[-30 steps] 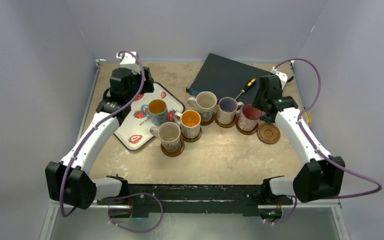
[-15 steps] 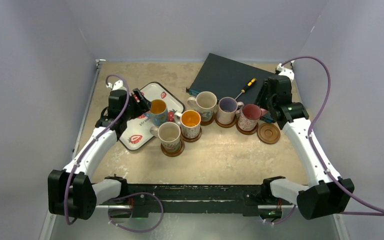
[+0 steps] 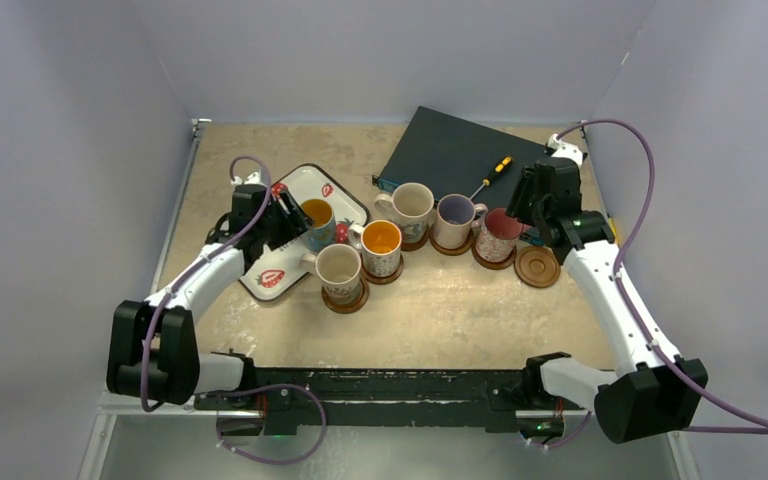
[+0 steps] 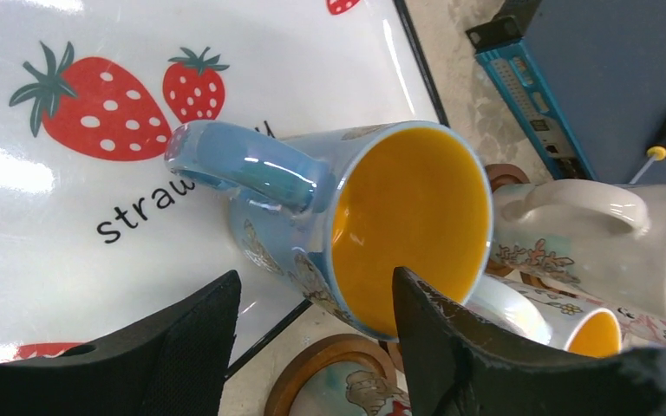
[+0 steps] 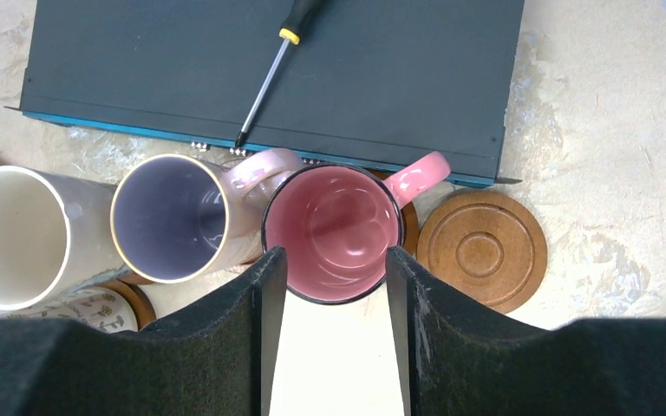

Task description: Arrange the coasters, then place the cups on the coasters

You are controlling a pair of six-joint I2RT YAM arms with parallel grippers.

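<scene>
A blue cup [image 3: 315, 221] with an orange inside stands on the strawberry tray [image 3: 265, 262]. My left gripper [image 3: 292, 215] is open around its near wall: in the left wrist view one finger [image 4: 438, 338] overlaps the orange mouth of the blue cup [image 4: 416, 217] and the other finger stands outside, apart from it. Five other cups sit on coasters, among them the pink cup [image 3: 500, 235]. My right gripper [image 3: 523, 212] hangs open just above the pink cup [image 5: 332, 227], holding nothing. One bare coaster [image 3: 538, 267] lies to its right, as the right wrist view also shows the bare coaster [image 5: 482, 250].
A dark flat case [image 3: 455, 150] lies at the back with a yellow-handled screwdriver [image 3: 493, 172] on it. The cream cup [image 3: 412, 205], the purple-lined cup [image 3: 455, 216], an orange-lined cup [image 3: 381, 243] and a patterned cup [image 3: 340, 268] crowd the middle. Walls close three sides.
My left arm came forward and down from the tray's far corner to the blue cup, its jaws narrowing a little. The right arm's elbow swung nearer; its gripper stayed by the pink cup.
</scene>
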